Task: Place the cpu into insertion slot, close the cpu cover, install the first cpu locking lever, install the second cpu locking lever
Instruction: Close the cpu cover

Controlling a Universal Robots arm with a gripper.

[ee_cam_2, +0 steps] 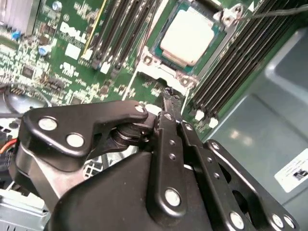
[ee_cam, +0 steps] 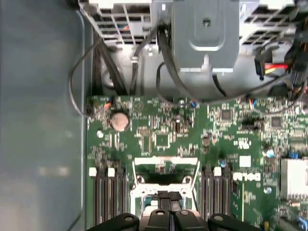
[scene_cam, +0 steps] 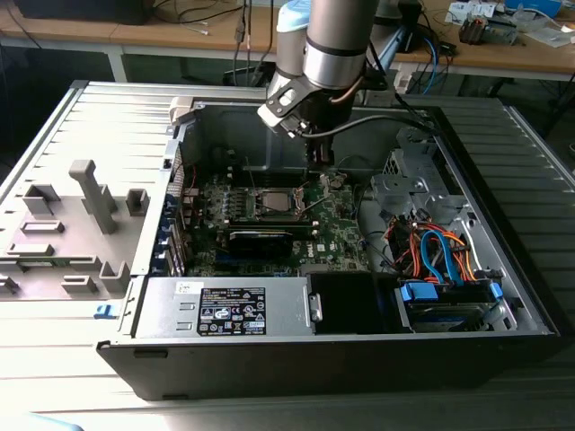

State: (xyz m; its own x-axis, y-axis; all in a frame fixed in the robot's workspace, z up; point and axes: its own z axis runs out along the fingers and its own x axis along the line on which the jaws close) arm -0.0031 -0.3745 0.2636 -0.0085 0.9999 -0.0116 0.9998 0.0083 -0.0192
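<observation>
The cpu, a square chip with a silver-grey top, lies in the insertion slot on the green board. The cpu cover, a thin silvery frame, stands swung open off the slot on the side facing my fingers; its cut-out middle shows in the first wrist view. My gripper is shut, its black fingertips together just at the cover's free edge, and I see nothing between them. In the exterior view the gripper hangs over the board, just to the right of the slot.
Long black memory slots flank the socket on both sides. Inside the case sit a power supply, a metal drive cage and bundled coloured cables. A grey fixture plate lies to the exterior view's left.
</observation>
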